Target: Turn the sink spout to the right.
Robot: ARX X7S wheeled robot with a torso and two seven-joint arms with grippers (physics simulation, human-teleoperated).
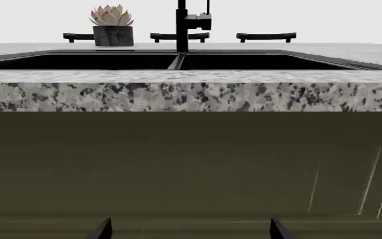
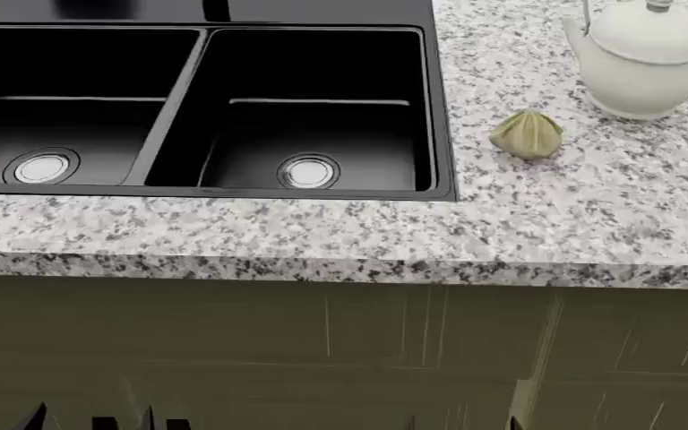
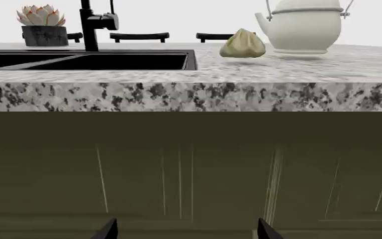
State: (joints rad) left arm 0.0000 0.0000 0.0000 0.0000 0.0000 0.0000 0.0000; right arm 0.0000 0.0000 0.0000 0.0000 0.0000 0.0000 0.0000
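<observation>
A speckled granite counter (image 2: 536, 224) carries the sink (image 2: 440, 107), a black double basin. The sink spout (image 1: 181, 30) rises behind the sink's centre divider, untouched. Both arms hang low before the cabinet, well below the sink: left claw (image 1: 189, 230) and right claw (image 3: 185, 230) spread apart, empty.

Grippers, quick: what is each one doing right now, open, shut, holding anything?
Left gripper: open, empty, down by the cabinet front.
Right gripper: open, empty, also down by the cabinet.
</observation>
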